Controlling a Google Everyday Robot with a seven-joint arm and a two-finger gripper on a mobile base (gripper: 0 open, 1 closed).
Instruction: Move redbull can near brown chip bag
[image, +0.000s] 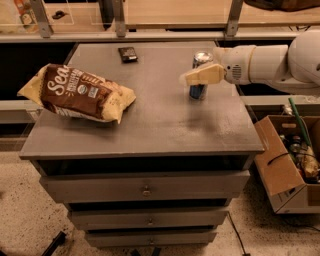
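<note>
The redbull can (197, 92) stands upright on the grey cabinet top (150, 125), right of centre. Its silver top and blue bottom show. My gripper (193, 73) reaches in from the right on a white arm (260, 62). One cream finger (202, 76) crosses in front of the can's middle and the other is hidden behind it, so the open fingers stand on either side of the can. The brown chip bag (80, 92) lies at the left of the top, well apart from the can.
A small flat dark object (127, 54) lies at the back of the top. An open cardboard box (285, 165) with clutter stands on the floor to the right. Drawers run below the top, and a rail and shelf run behind it.
</note>
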